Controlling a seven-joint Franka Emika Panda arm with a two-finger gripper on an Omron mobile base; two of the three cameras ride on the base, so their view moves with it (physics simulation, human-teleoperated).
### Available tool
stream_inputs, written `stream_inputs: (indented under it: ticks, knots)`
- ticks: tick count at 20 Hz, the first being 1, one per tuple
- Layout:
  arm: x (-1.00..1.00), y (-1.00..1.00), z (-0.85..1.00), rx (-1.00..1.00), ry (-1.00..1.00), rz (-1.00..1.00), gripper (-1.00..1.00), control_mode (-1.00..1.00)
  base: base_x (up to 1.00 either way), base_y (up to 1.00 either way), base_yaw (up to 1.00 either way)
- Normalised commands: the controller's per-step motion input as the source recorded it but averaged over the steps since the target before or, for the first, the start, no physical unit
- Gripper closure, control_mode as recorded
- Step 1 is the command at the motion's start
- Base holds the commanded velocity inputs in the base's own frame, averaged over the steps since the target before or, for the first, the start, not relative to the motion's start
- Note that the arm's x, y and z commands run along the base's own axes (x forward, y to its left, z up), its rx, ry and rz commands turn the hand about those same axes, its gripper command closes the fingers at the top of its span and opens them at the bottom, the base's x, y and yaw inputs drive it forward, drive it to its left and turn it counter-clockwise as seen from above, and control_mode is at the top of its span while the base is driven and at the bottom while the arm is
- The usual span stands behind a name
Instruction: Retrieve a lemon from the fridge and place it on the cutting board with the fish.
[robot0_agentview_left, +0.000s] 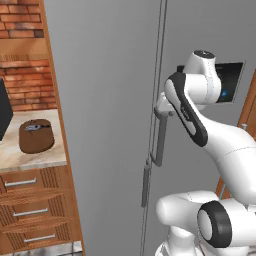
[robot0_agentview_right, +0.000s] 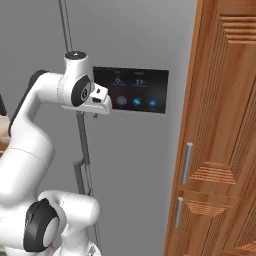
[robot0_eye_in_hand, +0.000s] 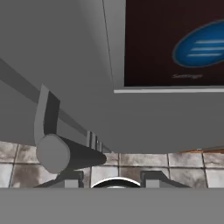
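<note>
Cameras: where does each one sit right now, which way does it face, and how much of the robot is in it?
Left base view: behind the arm's left, facing the closed fridge; arm at right, cutting board with fish at left.
Right base view: behind its right, facing the fridge's display panel and wooden cabinets; arm at left.
Hand view: on the hand, looking down the door past a fridge handle; gripper at bottom.
All three share the fridge door.

Brick wall (robot0_agentview_left: 20, 20); wooden cabinets (robot0_agentview_right: 220, 150)
</note>
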Motion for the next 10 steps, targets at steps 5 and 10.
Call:
stream_inputs:
  ticks: [5,10]
  knots:
    - [0.00,0.00,0.00,0.00,0.00,0.00,-1.00,1.00,0.00,0.00,0.00]
    - [0.00,0.00,0.00,0.00,0.00,0.00,-1.00,1.00,-0.11,0.03,0.00]
